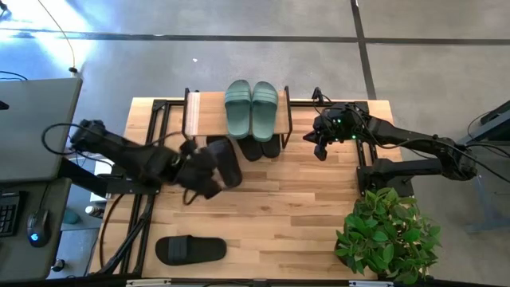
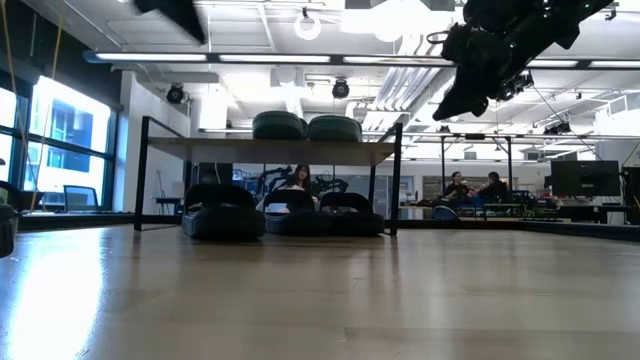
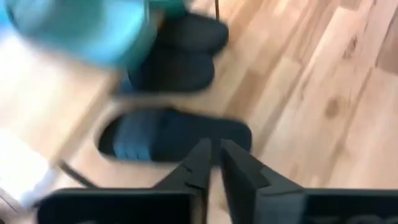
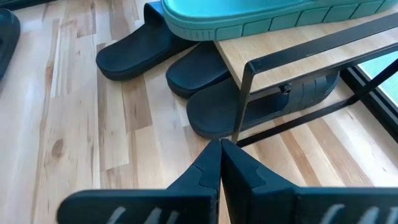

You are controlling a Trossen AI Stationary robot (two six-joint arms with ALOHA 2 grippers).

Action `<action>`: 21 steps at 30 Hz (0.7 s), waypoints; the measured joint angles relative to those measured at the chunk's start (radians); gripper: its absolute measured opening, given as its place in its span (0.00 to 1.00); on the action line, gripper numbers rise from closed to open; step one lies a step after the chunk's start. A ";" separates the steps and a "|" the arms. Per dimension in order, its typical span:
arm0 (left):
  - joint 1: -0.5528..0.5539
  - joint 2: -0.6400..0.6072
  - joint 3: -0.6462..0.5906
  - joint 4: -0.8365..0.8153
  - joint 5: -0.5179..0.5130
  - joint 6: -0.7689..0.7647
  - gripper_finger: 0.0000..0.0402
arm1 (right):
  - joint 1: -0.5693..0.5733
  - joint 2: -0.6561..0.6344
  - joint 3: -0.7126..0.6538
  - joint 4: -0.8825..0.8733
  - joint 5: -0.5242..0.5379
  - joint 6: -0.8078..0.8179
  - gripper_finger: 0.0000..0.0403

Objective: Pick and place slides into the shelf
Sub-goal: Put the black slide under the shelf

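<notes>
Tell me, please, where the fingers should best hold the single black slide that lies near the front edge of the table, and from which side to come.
Probably grip the lone black slide across its wide strap, coming straight down from above. It lies flat on the table, sole down, with open space around it, and the strap is its raised part.

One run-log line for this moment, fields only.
left pincer: shut, empty, above black slide | right pincer: shut, idle beside wooden-topped shelf | sage-green pair: on top | lone black slide: unshelved
</notes>
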State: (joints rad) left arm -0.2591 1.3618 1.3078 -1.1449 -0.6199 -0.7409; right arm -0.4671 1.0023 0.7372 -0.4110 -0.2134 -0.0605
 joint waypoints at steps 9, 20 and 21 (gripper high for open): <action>-0.081 -0.090 -0.486 0.376 0.004 -0.460 0.02 | 0.000 0.000 0.000 0.014 -0.003 0.000 0.00; 0.010 -0.038 -0.663 0.522 0.003 -0.668 0.01 | 0.000 0.000 0.000 0.010 -0.004 0.008 0.00; 0.023 -0.034 -0.665 0.516 0.005 -0.657 0.01 | 0.000 0.000 0.000 0.010 -0.003 0.005 0.00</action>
State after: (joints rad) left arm -0.2361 1.3276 0.6430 -0.6287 -0.6154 -1.3980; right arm -0.4671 1.0023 0.7372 -0.4009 -0.2169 -0.0556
